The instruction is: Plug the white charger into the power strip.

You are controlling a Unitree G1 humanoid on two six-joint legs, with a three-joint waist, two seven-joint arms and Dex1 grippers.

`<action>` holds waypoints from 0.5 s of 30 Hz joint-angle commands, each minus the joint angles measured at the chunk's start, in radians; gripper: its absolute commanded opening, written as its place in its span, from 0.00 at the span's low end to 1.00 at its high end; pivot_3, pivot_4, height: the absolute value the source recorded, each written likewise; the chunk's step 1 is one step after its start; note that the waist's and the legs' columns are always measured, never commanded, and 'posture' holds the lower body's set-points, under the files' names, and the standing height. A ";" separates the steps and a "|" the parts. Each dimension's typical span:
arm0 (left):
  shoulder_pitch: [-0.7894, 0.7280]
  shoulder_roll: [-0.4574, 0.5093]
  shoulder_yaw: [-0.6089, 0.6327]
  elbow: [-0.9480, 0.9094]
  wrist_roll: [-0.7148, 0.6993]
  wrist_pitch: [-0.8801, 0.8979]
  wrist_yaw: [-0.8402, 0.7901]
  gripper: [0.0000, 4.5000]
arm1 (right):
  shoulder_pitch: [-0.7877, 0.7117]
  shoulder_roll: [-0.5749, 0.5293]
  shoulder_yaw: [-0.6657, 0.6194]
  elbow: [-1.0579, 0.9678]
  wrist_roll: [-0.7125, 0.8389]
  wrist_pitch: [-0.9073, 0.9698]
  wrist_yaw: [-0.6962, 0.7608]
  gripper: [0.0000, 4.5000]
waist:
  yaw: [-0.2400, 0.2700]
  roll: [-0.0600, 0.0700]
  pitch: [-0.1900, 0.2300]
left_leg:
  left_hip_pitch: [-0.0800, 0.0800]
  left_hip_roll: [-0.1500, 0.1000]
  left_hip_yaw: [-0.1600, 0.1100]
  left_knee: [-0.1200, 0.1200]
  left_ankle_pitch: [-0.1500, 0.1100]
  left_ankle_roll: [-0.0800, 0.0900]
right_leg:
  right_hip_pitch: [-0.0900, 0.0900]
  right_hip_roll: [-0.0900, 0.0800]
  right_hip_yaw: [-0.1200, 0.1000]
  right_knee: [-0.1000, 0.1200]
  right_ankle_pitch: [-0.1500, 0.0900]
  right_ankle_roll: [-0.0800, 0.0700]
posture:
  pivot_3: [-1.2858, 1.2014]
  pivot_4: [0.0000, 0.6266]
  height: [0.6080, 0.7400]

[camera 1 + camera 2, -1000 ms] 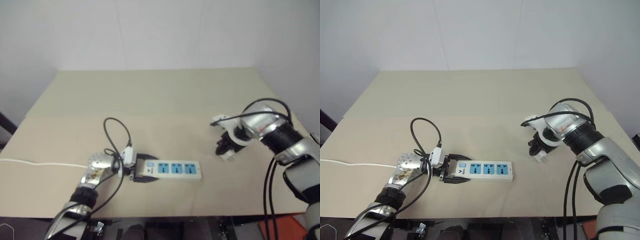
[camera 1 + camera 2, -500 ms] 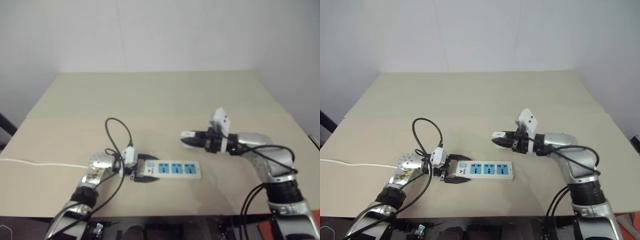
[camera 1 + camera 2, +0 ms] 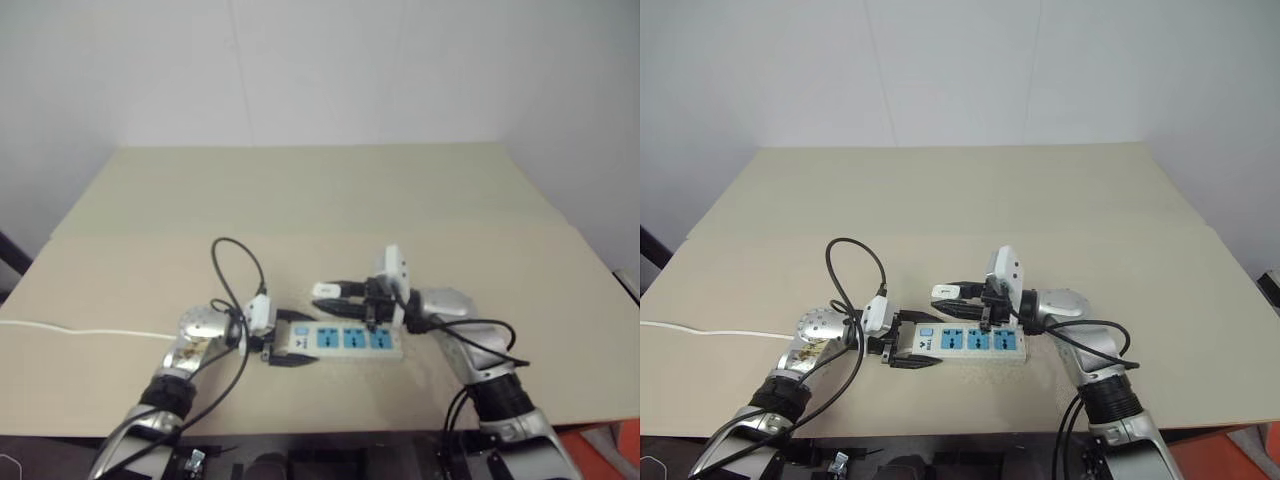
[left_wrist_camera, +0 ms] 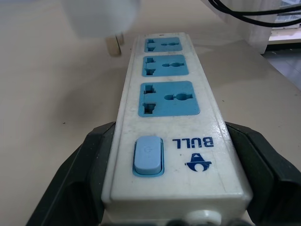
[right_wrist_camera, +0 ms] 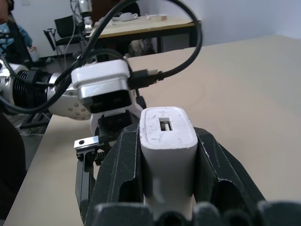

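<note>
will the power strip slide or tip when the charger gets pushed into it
Probably neither. The power strip lies flat and long on the table, so tipping seems unlikely. The left tool clamps its switch end, which should stop sliding. It looks rigid, so it should not flex.

Soft even light from above leaves only faint shadows on the matte beige tabletop (image 3: pixel 1040 200), without glare, while the small white cube-shaped charger (image 4: pixel 101 16) looks blurred close to the lens.
</note>
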 commanded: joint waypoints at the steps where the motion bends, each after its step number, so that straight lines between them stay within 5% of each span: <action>1: 0.010 0.001 -0.017 -0.005 0.020 0.003 0.006 0.73 | 0.007 -0.011 0.016 0.014 -0.033 -0.089 0.034 0.24 | 0.000 0.000 0.000 | 0.000 0.000 0.000 0.000 0.000 0.000 | 0.000 0.000 0.000 0.000 0.000 0.000 | 0.52 0.24 1.00; 15: 0.031 0.006 -0.016 -0.017 0.020 0.005 0.020 0.73 | 0.020 -0.008 0.027 0.060 -0.050 -0.142 0.067 0.24 | -0.001 0.000 0.000 | 0.001 0.000 0.000 0.000 0.000 0.000 | 0.000 0.000 0.000 -0.001 0.000 0.000 | 0.52 0.24 1.00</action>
